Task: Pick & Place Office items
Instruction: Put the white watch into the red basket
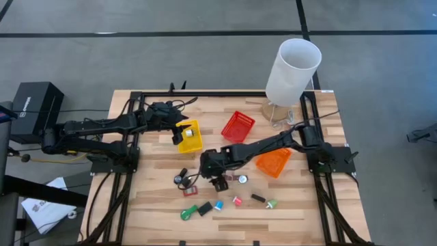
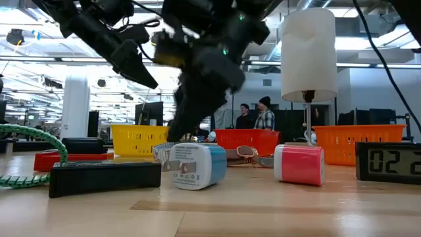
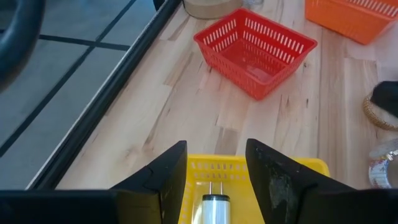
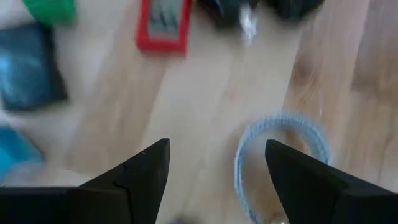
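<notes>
Office items point(image 1: 225, 198) lie loose on the table's near half, with the right gripper point(image 1: 218, 183) hanging over them and the left gripper point(image 1: 183, 131) over the yellow bin point(image 1: 192, 140).

A wristwatch's looped strap point(image 4: 283, 158) lies on the wood just ahead of the right gripper point(image 4: 214, 177), whose jaws stand wide and empty; the strap sits toward one finger rather than centred in the gap, so I judge the coming close needs a small sideways shift. A red item point(image 4: 163, 25) lies farther off, past the strap. The left gripper point(image 3: 214, 171) holds nothing between its part-open fingers above the yellow bin point(image 3: 267, 167), where a small white plug lies, prongs forward. Only the right wrist view shows the strap's offset; the high view shows the red bin point(image 1: 237, 126) and orange bin point(image 1: 273, 162) well apart from both grippers.
</notes>
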Motion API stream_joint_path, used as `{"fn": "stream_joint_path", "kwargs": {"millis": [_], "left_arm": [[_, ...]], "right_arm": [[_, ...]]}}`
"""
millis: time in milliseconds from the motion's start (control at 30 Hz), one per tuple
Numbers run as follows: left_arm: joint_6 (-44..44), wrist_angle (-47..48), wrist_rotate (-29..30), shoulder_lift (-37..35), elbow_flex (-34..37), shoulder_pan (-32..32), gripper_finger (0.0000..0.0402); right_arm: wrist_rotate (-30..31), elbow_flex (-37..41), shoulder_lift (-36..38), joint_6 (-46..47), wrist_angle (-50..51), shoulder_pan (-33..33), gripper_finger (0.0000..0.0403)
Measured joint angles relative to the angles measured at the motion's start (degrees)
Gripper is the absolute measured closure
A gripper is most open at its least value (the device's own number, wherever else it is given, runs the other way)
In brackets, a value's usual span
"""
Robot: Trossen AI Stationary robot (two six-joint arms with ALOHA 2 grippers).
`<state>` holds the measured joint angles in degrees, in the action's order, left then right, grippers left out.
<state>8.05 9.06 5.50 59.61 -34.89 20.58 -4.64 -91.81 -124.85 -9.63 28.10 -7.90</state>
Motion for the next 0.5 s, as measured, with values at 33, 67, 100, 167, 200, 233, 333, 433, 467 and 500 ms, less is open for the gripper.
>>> {"fn": "stream_joint_path", "kwargs": {"millis": [33, 67, 100, 167, 200, 233, 333, 433, 467, 500], "left_arm": [[0.0, -0.1, 0.0, 0.0, 0.0, 0.0, 0.0244], [0.0, -0.1, 0.0, 0.0, 0.0, 0.0, 0.0244], [0.0, -0.1, 0.0, 0.0, 0.0, 0.0, 0.0244], [0.0, -0.2, 0.0, 0.0, 0.0, 0.0, 0.0244], [0.0, -0.2, 0.0, 0.0, 0.0, 0.0, 0.0244], [0.0, -0.2, 0.0, 0.0, 0.0, 0.0, 0.0244], [0.0, -0.1, 0.0, 0.0, 0.0, 0.0, 0.0244], [0.0, -0.1, 0.0, 0.0, 0.0, 0.0, 0.0244], [0.0, -0.1, 0.0, 0.0, 0.0, 0.0, 0.0244], [0.0, -0.1, 0.0, 0.0, 0.0, 0.0, 0.0244]], "right_arm": [[0.0, -0.6, -0.8, -0.1, 1.1, 0.1, 0.0147], [0.1, -1.4, -1.8, -0.6, 0.9, 0.1, 0.0147], [0.2, -1.8, -2.5, -1.3, 1.1, 0.2, 0.0147], [1.5, -2.3, -3.3, -2.7, 2.1, 0.1, 0.0147], [2.3, -2.8, -3.8, -3.0, 1.9, 0.1, 0.0147], [3.1, -3.0, -4.2, -3.2, 1.3, 0.2, 0.0147], [3.5, -3.0, -4.6, -3.7, 1.7, 0.5, 0.0148], [3.5, -3.0, -4.6, -3.7, 2.2, 0.6, 0.0156], [3.6, -3.0, -4.6, -3.7, 2.3, 0.6, 0.0161], [3.5, -3.0, -4.6, -3.7, 2.3, 0.6, 0.0168]]}}
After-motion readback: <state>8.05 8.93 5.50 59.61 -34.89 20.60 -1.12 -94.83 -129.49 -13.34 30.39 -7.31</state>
